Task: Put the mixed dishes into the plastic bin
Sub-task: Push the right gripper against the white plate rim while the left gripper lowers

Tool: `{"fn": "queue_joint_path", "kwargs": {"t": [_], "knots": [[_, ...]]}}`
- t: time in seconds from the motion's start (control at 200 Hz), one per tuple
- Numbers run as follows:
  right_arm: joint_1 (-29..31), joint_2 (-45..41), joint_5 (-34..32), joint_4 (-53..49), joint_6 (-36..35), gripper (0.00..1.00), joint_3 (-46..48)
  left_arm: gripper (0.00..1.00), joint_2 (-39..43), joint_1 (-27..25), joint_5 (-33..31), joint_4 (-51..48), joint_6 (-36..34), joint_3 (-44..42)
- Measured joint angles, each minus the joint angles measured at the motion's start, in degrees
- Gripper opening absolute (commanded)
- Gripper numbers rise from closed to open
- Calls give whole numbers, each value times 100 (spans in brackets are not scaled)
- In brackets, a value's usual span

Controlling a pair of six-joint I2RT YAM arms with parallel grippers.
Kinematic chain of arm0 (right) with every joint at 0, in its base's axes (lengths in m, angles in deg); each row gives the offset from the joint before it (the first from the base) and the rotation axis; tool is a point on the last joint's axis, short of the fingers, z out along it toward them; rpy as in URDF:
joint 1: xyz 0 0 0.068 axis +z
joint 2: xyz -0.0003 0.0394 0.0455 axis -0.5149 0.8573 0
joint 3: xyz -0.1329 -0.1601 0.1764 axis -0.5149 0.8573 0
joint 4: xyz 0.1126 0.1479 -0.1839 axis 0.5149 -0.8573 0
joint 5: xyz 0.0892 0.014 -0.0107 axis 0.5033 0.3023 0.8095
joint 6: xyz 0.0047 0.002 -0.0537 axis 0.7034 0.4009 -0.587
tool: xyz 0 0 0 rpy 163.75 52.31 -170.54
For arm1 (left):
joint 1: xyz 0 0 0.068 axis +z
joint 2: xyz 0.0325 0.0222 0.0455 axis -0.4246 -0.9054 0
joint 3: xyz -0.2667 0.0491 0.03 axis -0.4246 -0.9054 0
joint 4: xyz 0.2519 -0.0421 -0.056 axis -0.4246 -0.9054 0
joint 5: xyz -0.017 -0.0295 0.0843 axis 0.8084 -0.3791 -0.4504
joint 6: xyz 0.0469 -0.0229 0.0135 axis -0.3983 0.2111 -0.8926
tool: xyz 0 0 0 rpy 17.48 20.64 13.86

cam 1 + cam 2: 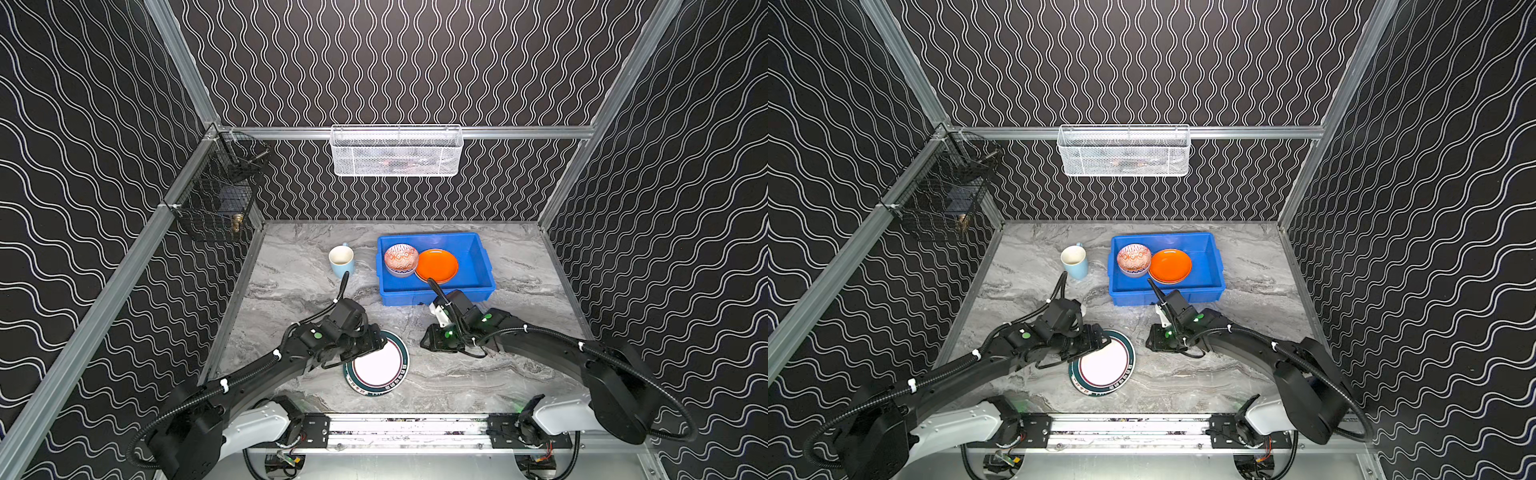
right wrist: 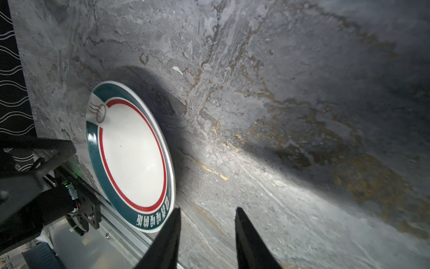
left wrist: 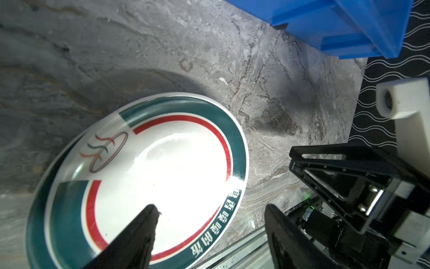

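Grey marbled tabletop (image 1: pixel 291 299) filled the black-walled cell, and the bright blue plastic bin (image 1: pixel 436 296) sat at its far right with the patterned bowl (image 1: pixel 401 257) and the orange plate (image 1: pixel 437 265) already inside. The pale blue mug (image 1: pixel 342 261) stood on the table just left of the bin. The white plate with the green rim (image 1: pixel 380 365) lay near the front edge, well apart from the bin. The left gripper (image 3: pixel 209 207) hung over that plate's back-left part with its jaws spread wide, one finger above the white centre and one off the plate, gripping nothing. The right gripper (image 2: pixel 208 209) hovered just beside the plate's right edge, moderately open and empty. A shallow bite on the slick, thin rim seemed the main risk: the plate could pivot or slip out during the lift. The two grippers were also close enough to collide.
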Motion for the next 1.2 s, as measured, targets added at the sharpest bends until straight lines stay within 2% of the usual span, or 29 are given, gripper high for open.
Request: {"fn": "queue_joint_path", "kwargs": {"t": [0.23, 0.511, 0.721, 0.891, 1.076, 1.201], "knots": [[46, 63, -50, -177, -190, 43, -111, 78, 522, 0, -339, -605, -264, -35], [804, 1003, 39, -17, -190, 43, -555, 77, 1266, 2, -544, -1069, -70, -697], [879, 1447, 144, 170, -168, 41, -708, 75, 1513, 2, -562, -1106, 85, -909], [885, 1626, 188, 243, -164, 33, -739, 75, 1493, 2, -555, -1060, 157, -981], [859, 1633, 269, 415, -31, 13, -673, 75, 1508, 2, -485, -1040, 155, -1008], [785, 1532, 459, 680, 133, 6, -518, 75, 1478, 2, -439, -1016, 149, -1012]]}}
